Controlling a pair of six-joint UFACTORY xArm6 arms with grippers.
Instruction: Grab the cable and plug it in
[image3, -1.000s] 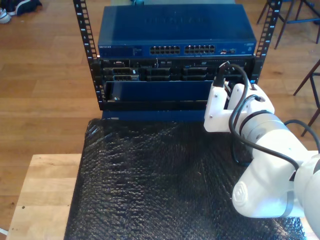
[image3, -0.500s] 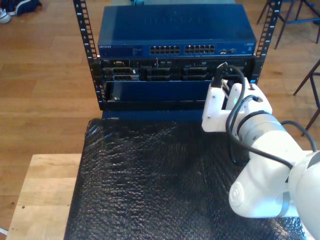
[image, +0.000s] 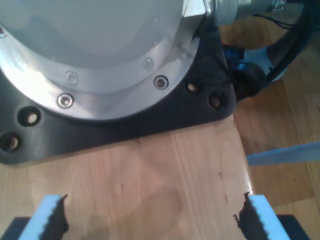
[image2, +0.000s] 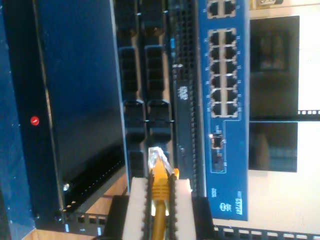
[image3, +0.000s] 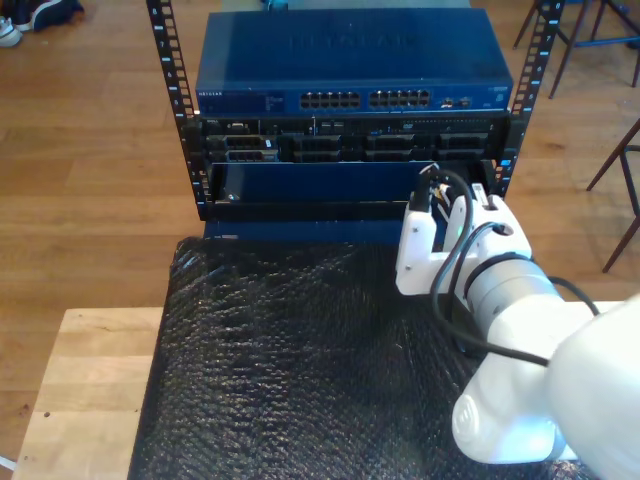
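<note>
The yellow cable (image2: 159, 192) runs between the white fingers (image2: 136, 202) of my second gripper (image2: 159, 186), which is shut on it. Its clear plug (image2: 157, 159) sticks out past the fingertips and points at the black drive bays of the rack, with a gap between them. The blue switch (image2: 225, 165) with its rows of ports (image2: 222, 75) lies off to one side of the plug. In the exterior view my second gripper (image3: 437, 205) hangs before the rack's lower panel, at the view's right. My first gripper (image: 150, 220) is open over bare wood, its blue pads (image: 262, 215) wide apart.
The rack (image3: 200, 170) holds the blue switch (image3: 350, 55) over a black server (image3: 320, 148). A black bubble-wrap mat (image3: 290, 350) covers the wooden table (image3: 85, 380). An arm's round base on a black plate (image: 125, 115) stands just ahead of my first gripper. Chair legs (image3: 620, 190) stand at the exterior view's right.
My second gripper, with the cable, has drawn back from the rack and shifted slightly toward the exterior view's left, lower in that view.
</note>
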